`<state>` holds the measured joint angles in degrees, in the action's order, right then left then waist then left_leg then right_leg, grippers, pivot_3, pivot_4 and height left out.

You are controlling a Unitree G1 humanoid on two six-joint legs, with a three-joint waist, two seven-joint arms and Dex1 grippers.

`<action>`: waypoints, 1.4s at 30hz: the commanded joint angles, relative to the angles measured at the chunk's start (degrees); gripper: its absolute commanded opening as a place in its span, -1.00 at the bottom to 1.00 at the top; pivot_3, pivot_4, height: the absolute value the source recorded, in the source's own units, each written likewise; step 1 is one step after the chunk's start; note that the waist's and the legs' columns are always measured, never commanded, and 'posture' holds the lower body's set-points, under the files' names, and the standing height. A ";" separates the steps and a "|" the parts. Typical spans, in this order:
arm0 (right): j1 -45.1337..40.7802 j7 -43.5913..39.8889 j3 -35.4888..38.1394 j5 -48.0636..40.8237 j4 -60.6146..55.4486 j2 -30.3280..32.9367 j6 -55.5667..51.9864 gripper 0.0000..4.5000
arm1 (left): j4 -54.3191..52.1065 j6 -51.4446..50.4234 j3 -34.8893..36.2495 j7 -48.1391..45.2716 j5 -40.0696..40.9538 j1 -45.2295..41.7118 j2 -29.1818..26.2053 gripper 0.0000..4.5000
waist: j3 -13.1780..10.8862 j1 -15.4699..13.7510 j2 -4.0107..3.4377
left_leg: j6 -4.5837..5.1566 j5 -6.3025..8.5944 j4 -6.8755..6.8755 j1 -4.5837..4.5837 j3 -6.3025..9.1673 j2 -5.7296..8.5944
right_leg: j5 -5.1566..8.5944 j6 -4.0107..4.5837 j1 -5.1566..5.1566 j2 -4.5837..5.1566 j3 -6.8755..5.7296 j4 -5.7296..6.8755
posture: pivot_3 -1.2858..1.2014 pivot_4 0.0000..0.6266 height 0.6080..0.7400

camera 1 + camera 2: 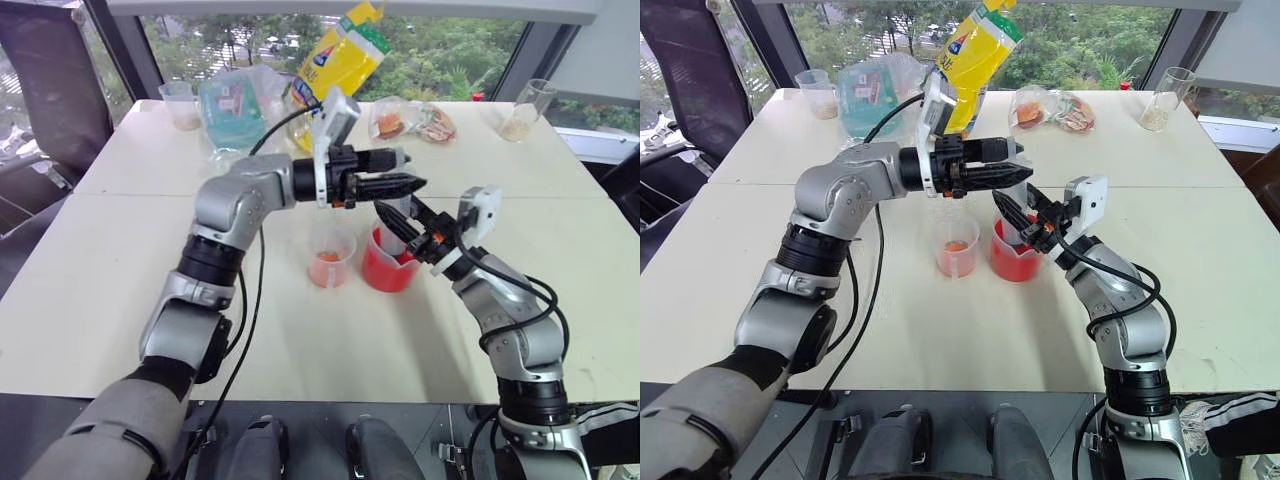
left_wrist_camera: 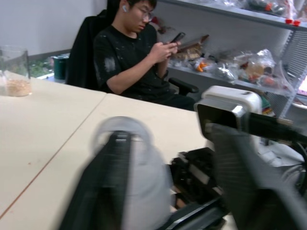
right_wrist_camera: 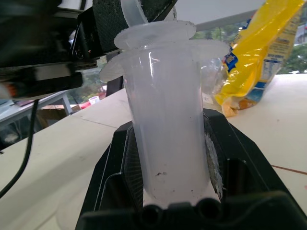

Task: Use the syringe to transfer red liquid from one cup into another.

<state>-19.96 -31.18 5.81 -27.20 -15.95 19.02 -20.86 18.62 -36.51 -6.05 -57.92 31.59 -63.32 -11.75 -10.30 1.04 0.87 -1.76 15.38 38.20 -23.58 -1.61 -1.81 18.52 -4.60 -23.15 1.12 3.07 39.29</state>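
A large clear plastic syringe with a thick translucent barrel (image 3: 168, 124) stood upright in the wide clear plastic beaker of bright red liquid (image 1: 388, 268), near the middle of the pale tabletop (image 1: 120, 290). The right gripper (image 1: 392, 222) reached in from about four o'clock of the beaker, its two black fingers pressed against the barrel on either side; the right wrist view showed the barrel wedged between them, with the white plunger's flange (image 3: 156, 32) seated on the barrel's top.

The left gripper (image 1: 405, 172) pointed level from nine o'clock, directly above the syringe's top. In the right wrist view its dark fingers (image 3: 129, 19) sat around the plunger head, though I could not tell whether the jaws had actually pinched it or stood slightly apart.

Just beside the beaker, at its nine o'clock, stood a small clear plastic cup without a spout (image 1: 331, 258), holding pale orange-pink liquid low down. Toward twelve o'clock, at the table's far edge, a yellow plastic bag (image 1: 338, 58) leaned upright, beside a teal packet (image 1: 232, 105) and clear snack bags (image 1: 412, 122). Tall clear glasses with beige grains stood at ten o'clock (image 1: 180, 104) and two o'clock (image 1: 527, 108).

In the left wrist view a person in a black shirt (image 2: 132, 57) sat looking at a phone.
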 commanded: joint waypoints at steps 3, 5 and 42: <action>0.21 -0.41 -0.63 -0.13 -2.71 0.38 0.66 -0.40 | 0.34 1.40 1.34 -0.43 -0.22 -3.22 1.43 -0.98 | 0.00 -0.14 0.00 | 0.00 0.00 0.00 0.00 0.01 0.00 | 0.00 0.00 0.00 0.00 0.00 0.00 | 0.03 -0.52 1.00; 0.40 -0.58 -0.83 -0.19 -2.74 0.52 0.38 -0.40 | 0.97 1.69 1.75 -0.30 -0.56 -3.67 1.52 -0.98 | 0.00 -0.16 0.00 | 0.00 0.00 0.01 -0.01 0.00 0.00 | 0.00 0.00 0.00 0.01 0.00 0.00 | 0.03 -0.52 1.00; 3.04 -2.53 -1.31 -0.45 -1.70 1.72 -0.46 -0.40 | 12.72 10.82 6.83 -0.53 -1.96 -14.13 -0.08 -0.98 | 0.00 -0.15 0.00 | -0.01 0.00 0.00 -0.01 0.00 0.01 | 0.00 0.00 0.00 -0.03 0.00 0.00 | 0.03 -0.52 1.00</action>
<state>-18.52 -31.17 7.26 -27.35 -16.34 19.88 -20.51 33.24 -30.55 -5.24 -61.05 29.21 -72.81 -10.43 -10.30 0.89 0.87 -1.76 15.38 38.20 -23.58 -1.61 -1.80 18.52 -4.60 -23.16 1.08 3.07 39.29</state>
